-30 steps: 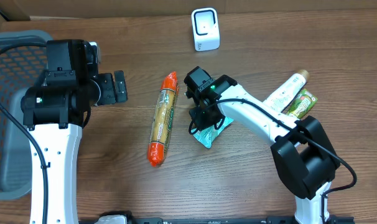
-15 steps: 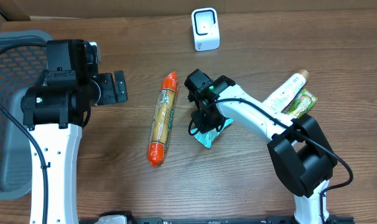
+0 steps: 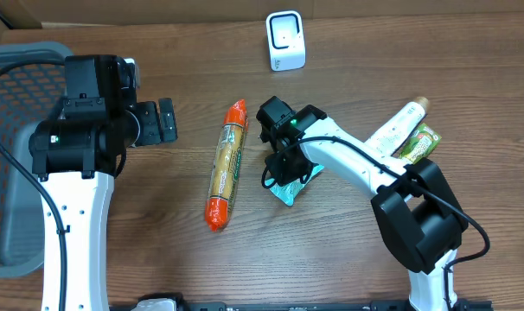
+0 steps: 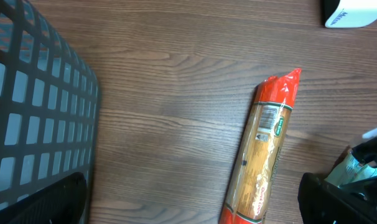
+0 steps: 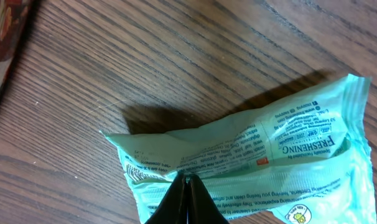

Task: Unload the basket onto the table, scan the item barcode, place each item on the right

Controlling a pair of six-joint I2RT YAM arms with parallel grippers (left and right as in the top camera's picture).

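The green sachet [image 5: 269,134] lies between the long pack and the right arm's base, low on the counter [image 3: 158,225]. It rests on the wood. Largest on the counter is the one grey mesh basket [image 3: 3,216] at the left edge, probably there to take items once they are scanned. Of the two arms, the left one hangs beside the basket with its end effector [image 3: 165,119] released and empty, seemingly parked clear of the work. The right end effector [image 5: 187,186] is shut and empty just above the sachet, fingertips pinched together over the film. That leaves the printed face uncovered, which should suit showing a barcode. Four items are in view: the sachet, one long orange-ended pack [image 3: 226,166] just to its left and apart from it, one white tube [image 3: 399,125], and one small green packet [image 3: 420,142] touching the tube at the right. One white scanner [image 3: 285,40] stands upright at the far edge, well apart from the sachet, so the presenting looks not yet done.
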